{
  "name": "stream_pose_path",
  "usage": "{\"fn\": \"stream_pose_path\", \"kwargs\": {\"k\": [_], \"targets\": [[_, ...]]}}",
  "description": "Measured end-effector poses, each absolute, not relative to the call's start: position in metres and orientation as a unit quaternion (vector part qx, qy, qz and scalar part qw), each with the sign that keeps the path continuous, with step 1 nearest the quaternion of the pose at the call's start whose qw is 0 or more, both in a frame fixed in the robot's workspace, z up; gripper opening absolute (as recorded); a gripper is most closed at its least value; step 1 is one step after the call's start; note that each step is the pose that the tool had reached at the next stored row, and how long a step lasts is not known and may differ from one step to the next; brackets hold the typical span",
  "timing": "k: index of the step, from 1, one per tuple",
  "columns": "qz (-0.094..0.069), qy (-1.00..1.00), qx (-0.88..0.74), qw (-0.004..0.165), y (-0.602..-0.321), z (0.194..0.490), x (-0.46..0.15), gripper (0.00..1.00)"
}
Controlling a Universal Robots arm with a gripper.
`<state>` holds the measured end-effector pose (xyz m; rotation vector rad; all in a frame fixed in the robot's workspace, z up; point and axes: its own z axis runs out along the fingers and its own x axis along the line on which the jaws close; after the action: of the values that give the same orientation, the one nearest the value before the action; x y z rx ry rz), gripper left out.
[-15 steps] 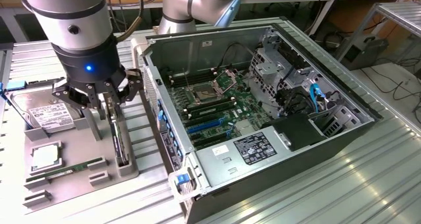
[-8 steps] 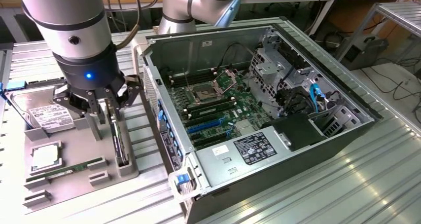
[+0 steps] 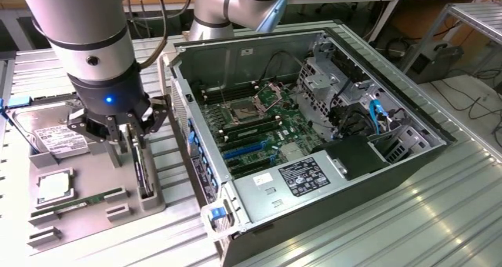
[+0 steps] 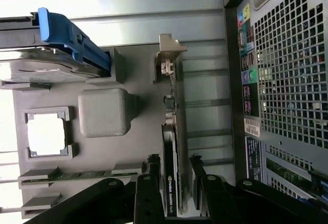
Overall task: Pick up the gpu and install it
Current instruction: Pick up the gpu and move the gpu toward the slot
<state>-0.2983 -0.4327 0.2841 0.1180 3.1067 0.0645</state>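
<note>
1. In the grey tray on the desk, at the exterior view's left, the gpu stands on edge.
2. The gripper hangs directly above it, its fingers apart and straddling the card's long axis.

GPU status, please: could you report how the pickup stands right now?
Pincer open, straddling the gpu. It stands on edge in the gray holder, not gripped. Nothing blocking.
</note>
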Motion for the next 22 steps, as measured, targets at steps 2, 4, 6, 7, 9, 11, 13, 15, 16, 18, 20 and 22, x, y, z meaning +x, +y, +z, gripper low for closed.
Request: {"fn": "stream_pose_path", "kwargs": {"k": [2,4,6,7,9,11,13,15,16,18,20,22], "targets": [[0.021,0.999,0.038,0.016,-0.433,0.279,-0.299,0.36],[0.021,0.999,0.038,0.016,-0.433,0.273,-0.299,0.36],[0.021,0.999,0.038,0.016,-0.433,0.269,-0.300,0.36],[0.021,0.999,0.038,0.016,-0.433,0.267,-0.301,0.36],[0.021,0.999,0.038,0.016,-0.433,0.262,-0.301,0.36],[0.021,0.999,0.038,0.016,-0.433,0.256,-0.302,0.36],[0.021,0.999,0.038,0.016,-0.433,0.252,-0.302,0.36],[0.021,0.999,0.038,0.016,-0.432,0.247,-0.302,0.36],[0.021,0.999,0.038,0.016,-0.432,0.245,-0.302,0.36],[0.021,0.999,0.038,0.016,-0.432,0.242,-0.302,0.36],[0.021,0.999,0.038,0.016,-0.431,0.239,-0.302,0.36],[0.021,0.999,0.038,0.016,-0.431,0.238,-0.302,0.36]]}}
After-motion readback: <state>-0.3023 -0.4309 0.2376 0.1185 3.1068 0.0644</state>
